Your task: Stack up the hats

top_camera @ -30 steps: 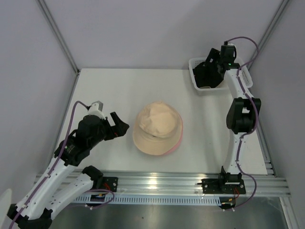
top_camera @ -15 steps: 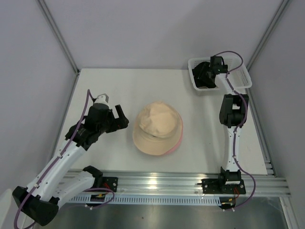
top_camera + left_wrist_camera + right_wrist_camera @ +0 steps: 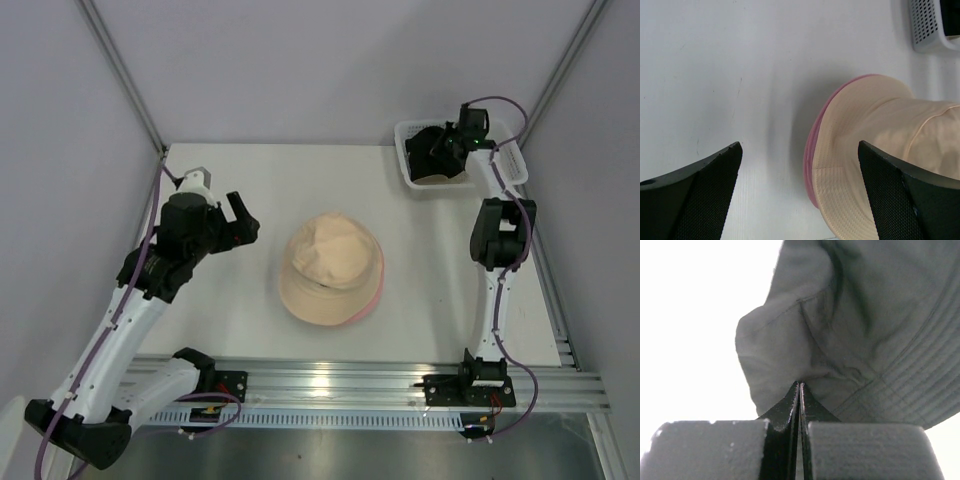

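Three hats show. The black hat (image 3: 855, 325), soft and light, sits at the basket (image 3: 404, 152), a fold pinched by the closed right gripper (image 3: 799, 386); its brim seems a safer hold. The beige hat (image 3: 331, 270) lies over a pink one on the table (image 3: 250, 310), with the left gripper (image 3: 799, 150) open beside it.

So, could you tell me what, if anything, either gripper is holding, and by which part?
The right gripper pinches the black hat by a fold of fabric near its brim; the left gripper is open and empty.
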Controlling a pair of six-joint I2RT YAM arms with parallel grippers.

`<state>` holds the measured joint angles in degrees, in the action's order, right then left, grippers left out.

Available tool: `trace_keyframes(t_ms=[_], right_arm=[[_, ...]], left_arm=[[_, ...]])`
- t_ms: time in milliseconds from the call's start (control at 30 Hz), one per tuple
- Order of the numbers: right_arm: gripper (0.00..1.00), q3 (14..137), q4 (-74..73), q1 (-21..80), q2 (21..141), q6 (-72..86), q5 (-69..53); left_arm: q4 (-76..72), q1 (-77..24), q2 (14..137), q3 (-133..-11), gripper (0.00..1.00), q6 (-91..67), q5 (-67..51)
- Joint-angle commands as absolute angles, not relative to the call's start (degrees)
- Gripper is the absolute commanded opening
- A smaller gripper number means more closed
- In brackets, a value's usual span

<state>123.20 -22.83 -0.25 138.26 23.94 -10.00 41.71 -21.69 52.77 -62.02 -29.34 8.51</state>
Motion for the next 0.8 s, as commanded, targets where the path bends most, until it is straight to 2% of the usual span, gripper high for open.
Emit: trace_keyframes(t_ms=[0, 200, 333, 467, 500, 567, 600, 633, 700, 767], right_arm=[[0.0, 128.13, -18.89, -2.55, 126.14, 24.43, -14.76], [0.0, 127.89, -18.02, -2.72, 114.27, 26.71, -20.73], [0.0, 123.24, -16.43, -0.89, 105.41, 27.78, -26.27], [0.0, 121.47, -24.06, 1.93, 101.0, 22.68, -16.2], [0.03, 120.16, -26.52, 1.5, 100.38, 23.02, -13.65], [0.24, 112.99, -26.98, -2.25, 97.93, 27.14, -12.57], [0.55, 109.89, -25.59, -3.68, 97.04, 28.72, -13.7], [0.66, 106.82, -24.36, -5.08, 96.34, 31.18, -14.49], [0.82, 99.25, -21.9, -8.33, 94.84, 31.99, -14.59], [0.83, 96.08, -21.01, -9.84, 94.83, 32.17, -13.54]], left_arm=[[41.84, -21.18, 52.3, -65.48, 1.0, -27.6, 9.32], [38.5, -21.18, 51.06, -68.11, 1.0, -26.99, 4.75], [38.15, -21.18, 52.12, -72.33, 1.0, -25.23, 1.85], [37.79, -21.18, 52.47, -73.74, 1.0, -25.4, -0.95], [37.62, -21.18, 52.21, -73.57, 1.0, -25.57, -1.58], [36.74, -21.18, 50.63, -71.47, 1.0, -26.01, -2.46], [36.56, -21.18, 50.1, -71.02, 0.99, -26.02, -2.55], [36.48, -21.18, 49.66, -70.67, 1.0, -25.93, -2.55], [37.35, -21.18, 48.96, -70.14, 1.0, -25.75, -1.94], [37.7, -21.18, 48.61, -69.87, 0.99, -25.4, -1.58]])
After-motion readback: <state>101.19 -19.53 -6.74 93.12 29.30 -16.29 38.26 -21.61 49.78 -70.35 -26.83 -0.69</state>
